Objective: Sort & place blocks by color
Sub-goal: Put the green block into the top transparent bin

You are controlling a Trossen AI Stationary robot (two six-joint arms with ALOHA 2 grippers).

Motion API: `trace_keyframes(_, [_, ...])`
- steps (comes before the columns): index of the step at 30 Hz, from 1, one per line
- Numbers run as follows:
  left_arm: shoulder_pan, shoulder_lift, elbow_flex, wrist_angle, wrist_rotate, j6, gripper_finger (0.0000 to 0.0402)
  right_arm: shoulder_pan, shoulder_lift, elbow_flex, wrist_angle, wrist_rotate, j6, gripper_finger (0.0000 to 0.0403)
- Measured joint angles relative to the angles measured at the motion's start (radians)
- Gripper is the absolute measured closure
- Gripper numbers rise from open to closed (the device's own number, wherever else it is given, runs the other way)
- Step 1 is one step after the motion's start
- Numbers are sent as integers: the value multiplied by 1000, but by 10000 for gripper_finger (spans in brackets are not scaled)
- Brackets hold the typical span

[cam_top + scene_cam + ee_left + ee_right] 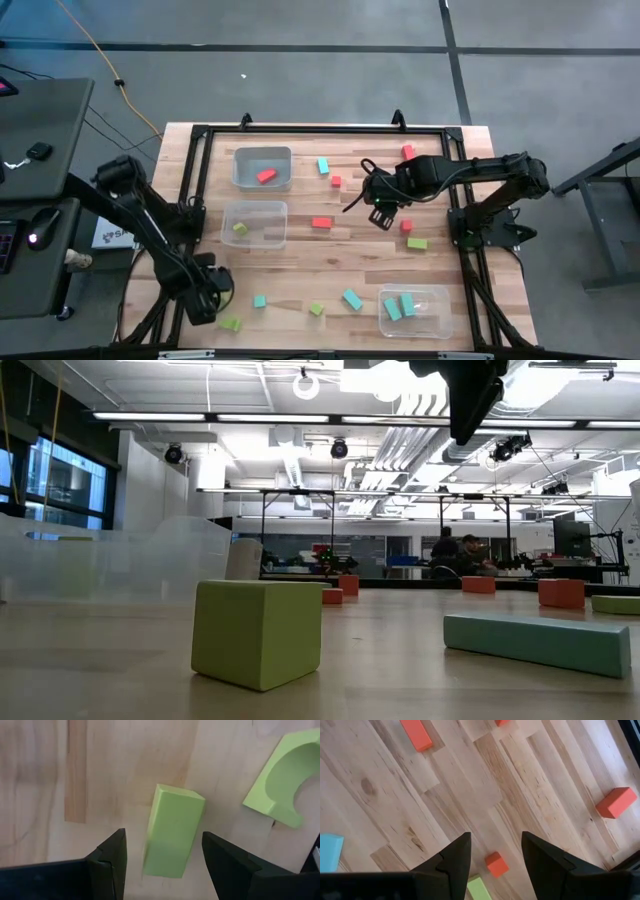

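**Coloured blocks scattered, both end effectors open and empty**

Wooden table (300,290) from above: we see red, green and teal blocks spread across it. One tub (262,167) holds a red block (266,175), a second tub (254,224) a green block (240,229), a third tub (414,311) two teal blocks (399,306). The left end effector (214,309) sits at the table's near left corner, beside a green bar (231,323). The right end effector (381,215) hangs over the middle right.

At table height, we see a green cube (259,632) close up and a teal bar (538,642) beside it.

The left wrist shows its fingers (110,862) parted, empty, straddling the green bar.

The right wrist shows its fingers (455,857) apart, empty, above a small red cube (496,864).
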Motion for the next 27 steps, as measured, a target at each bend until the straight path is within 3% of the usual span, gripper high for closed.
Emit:
trace_keyframes(13, [-14, 87, 0, 9, 8, -8, 224, 0, 0, 0, 0, 0, -7, 237])
trace_keyframes(17, [-12, 87, 0, 9, 8, -11, 265, 0, 0, 0, 1, 0, -7, 237])
trace_keyframes(24, [-12, 87, 10, 14, 49, -8, 371, 0, 0, 0, 3, 0, -7, 237])
trace_keyframes(27, [-13, 74, 17, 13, 57, -8, 392, 0, 0, 0, 5, 0, -12, 237])
